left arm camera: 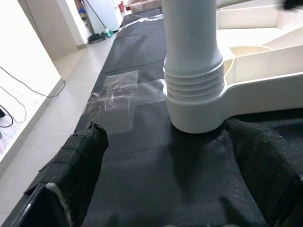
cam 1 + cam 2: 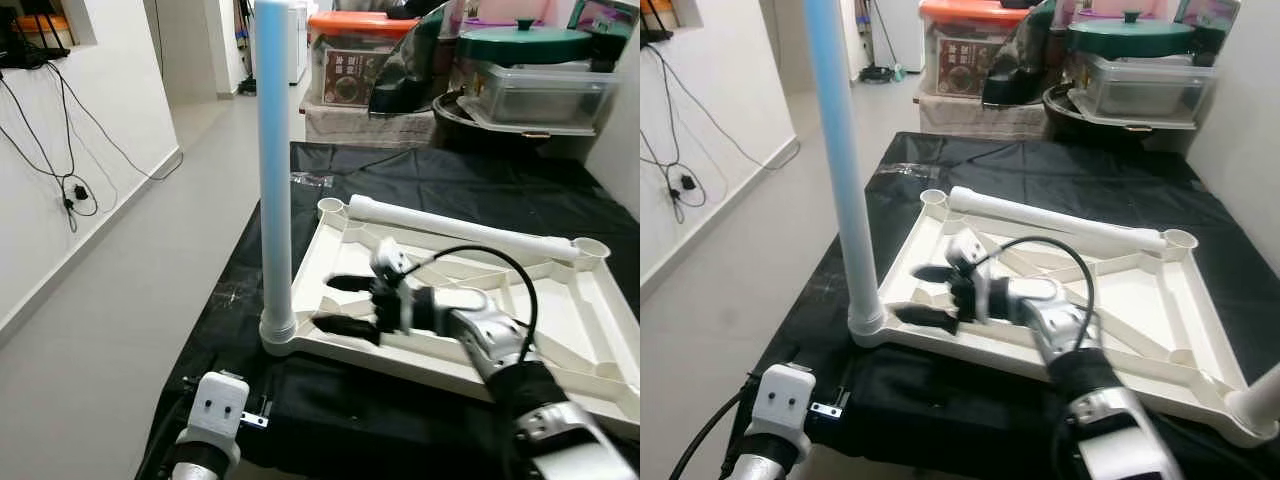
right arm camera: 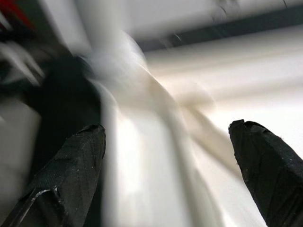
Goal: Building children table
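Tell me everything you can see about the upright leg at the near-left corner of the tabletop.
The upright leg is a long, smooth tube, pale blue-white, plastic by its look. It stands vertical, its top out of frame. Its ribbed lower end sits in the round corner socket of the upturned white tabletop, which lies on black cloth. The right tool, open, hovers over the tray just beside it, not touching. The left tool, open, points at the leg's base.

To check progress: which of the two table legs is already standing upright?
The leg in the tabletop's corner socket nearest the left tool; the other leg lies across it.
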Tool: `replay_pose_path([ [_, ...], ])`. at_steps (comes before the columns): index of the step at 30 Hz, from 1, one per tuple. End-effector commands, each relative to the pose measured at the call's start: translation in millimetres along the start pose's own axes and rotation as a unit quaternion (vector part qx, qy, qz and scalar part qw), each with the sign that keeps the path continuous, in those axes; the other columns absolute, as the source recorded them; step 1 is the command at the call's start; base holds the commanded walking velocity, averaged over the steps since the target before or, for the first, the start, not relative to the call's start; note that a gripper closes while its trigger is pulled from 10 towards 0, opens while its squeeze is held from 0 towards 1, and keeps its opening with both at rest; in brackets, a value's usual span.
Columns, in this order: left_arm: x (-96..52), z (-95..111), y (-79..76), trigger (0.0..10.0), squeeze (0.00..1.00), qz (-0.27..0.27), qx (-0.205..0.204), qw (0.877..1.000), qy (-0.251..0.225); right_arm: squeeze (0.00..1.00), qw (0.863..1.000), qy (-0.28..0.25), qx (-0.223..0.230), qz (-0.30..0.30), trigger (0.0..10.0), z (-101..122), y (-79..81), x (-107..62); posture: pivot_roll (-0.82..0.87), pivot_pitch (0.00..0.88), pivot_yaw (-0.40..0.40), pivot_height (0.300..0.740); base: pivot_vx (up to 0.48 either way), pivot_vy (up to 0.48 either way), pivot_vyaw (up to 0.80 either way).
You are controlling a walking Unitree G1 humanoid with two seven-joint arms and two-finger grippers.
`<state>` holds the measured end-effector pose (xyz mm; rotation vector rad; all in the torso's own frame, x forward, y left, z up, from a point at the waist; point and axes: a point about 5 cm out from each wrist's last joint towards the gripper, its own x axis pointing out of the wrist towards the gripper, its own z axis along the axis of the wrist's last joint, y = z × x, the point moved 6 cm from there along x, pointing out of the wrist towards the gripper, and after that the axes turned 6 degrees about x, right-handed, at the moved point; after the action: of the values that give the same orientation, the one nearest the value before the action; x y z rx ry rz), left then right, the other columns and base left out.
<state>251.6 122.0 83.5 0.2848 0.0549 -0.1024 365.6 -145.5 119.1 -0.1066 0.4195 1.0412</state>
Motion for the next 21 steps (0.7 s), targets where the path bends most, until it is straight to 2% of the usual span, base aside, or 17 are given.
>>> replay_pose_path([
  [1, -0.3, 0, 0.1, 10.0, 0.0, -0.003, 0.006, 1.0, 0.0, 0.0, 0.998, 0.023, -0.019, -0.055, 10.0, 2, -22.9, -18.0, 0.1, 0.0, -0.026, 0.74, 0.0, 0.0, 0.0],
  [2, -0.3, 0, 0.2, 10.0, 0.0, -0.004, 0.006, 1.0, 0.0, 0.0, 0.995, 0.043, -0.024, -0.085, 10.0, -1, -33.7, -26.3, 0.1, 0.0, -0.026, 0.74, 0.0, 0.0, 0.0],
  [5, -0.2, 0, 0.2, 10.0, 0.0, -0.004, 0.006, 1.0, -0.001, 0.0, 0.993, 0.053, -0.025, -0.102, 10.0, -2, -39.6, -31.1, 0.1, 0.0, -0.026, 0.74, 0.0, 0.0, 0.0],
  [7, 0.0, -1, 0.0, 10.0, 0.0, -0.004, 0.006, 1.0, 0.0, 0.0, 0.989, 0.082, -0.045, -0.111, 10.0, 3, -47.3, -44.1, 0.1, 0.0, -0.024, 0.74, 0.0, 0.0, 0.0],
  [9, 0.0, -1, -0.1, 10.0, 0.0, -0.004, 0.006, 1.0, 0.0, 0.0, 0.987, 0.099, -0.058, -0.11, 10.0, 5, -50.3, -49.3, 0.1, 0.0, -0.024, 0.74, 0.0, 0.0, 0.0],
  [11, 0.0, -1, -0.1, 10.0, 0.0, -0.004, 0.005, 1.0, 0.0, 0.0, 0.987, 0.108, -0.07, -0.098, 10.0, 10, -49.4, -49.3, 0.09, 0.0, -0.023, 0.74, 0.0, 0.0, 0.0],
  [13, 0.0, 0, -1.4, 10.0, 0.0, -0.004, 0.003, 1.0, 0.0, 0.0, 0.982, 0.151, -0.105, -0.036, 10.0, 17, -39.2, -47.7, 0.08, 0.0, -0.025, 0.74, 0.0, 0.0, 0.0],
  [21, -0.1, 1, -3.6, 10.0, 0.0, -0.004, 0.0, 1.0, 0.0, 0.0, 0.971, 0.188, -0.148, 0.001, 10.0, 34, -34.8, -38.0, 0.08, 0.0, -0.04, 0.74, 0.0, 0.0, 0.0],
])
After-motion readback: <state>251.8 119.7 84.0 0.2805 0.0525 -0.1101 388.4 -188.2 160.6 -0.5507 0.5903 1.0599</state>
